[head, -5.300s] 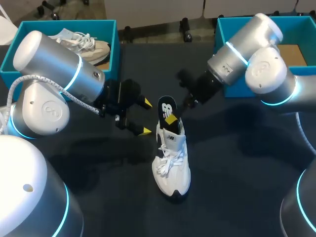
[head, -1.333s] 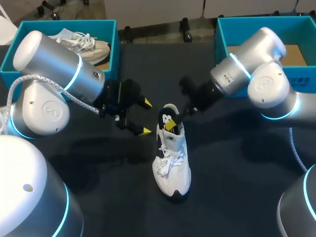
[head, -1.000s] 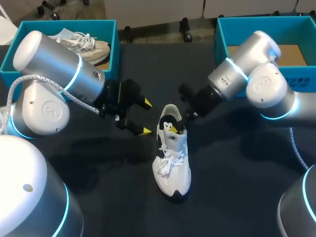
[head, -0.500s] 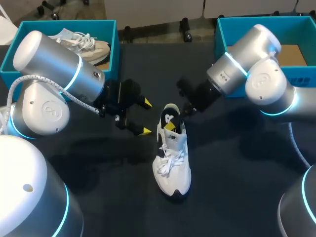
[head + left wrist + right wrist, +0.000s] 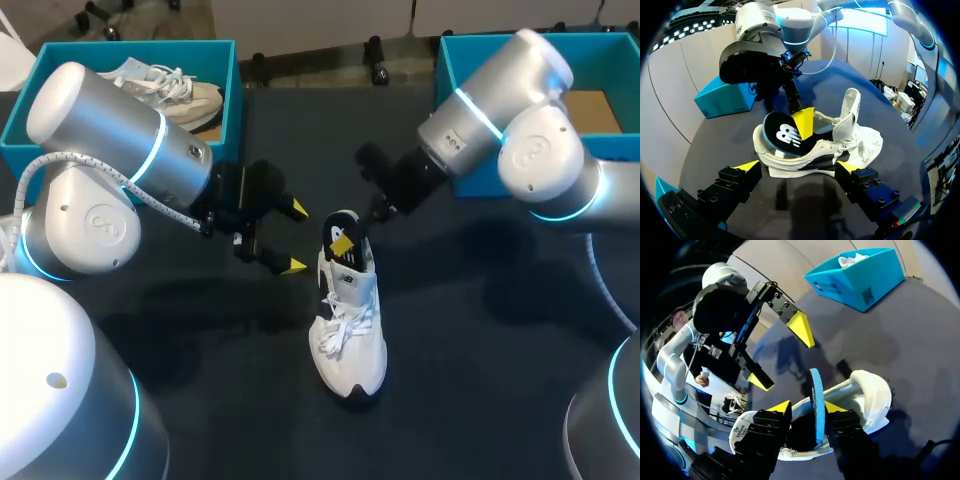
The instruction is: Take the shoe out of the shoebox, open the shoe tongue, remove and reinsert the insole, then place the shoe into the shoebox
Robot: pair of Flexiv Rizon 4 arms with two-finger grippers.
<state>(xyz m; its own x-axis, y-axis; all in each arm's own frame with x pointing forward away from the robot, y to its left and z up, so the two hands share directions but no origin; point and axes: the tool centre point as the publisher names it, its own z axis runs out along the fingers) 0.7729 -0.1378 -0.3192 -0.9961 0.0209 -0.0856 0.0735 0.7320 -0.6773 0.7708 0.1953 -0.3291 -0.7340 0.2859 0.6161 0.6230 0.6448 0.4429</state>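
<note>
The white shoe [image 5: 348, 330] is being left standing on its sole on the dark surface [image 5: 470, 340], toe nearest, well apart from both blue boxes. Beside its heel, the left pincer [image 5: 296, 237] is being held released, touching nothing. The black insole [image 5: 338, 224] is standing loose between the partly open fingers of the right pincer [image 5: 808, 408]. As a second ago, it is still sticking partly out of the heel opening. Reinsertion is therefore judged unfinished, and another push down is being called for. Farther off, only a brown sheet is being seen in the right shoebox [image 5: 610, 50], and a second shoe [image 5: 175, 88] is being held in the left shoebox [image 5: 228, 95].
</note>
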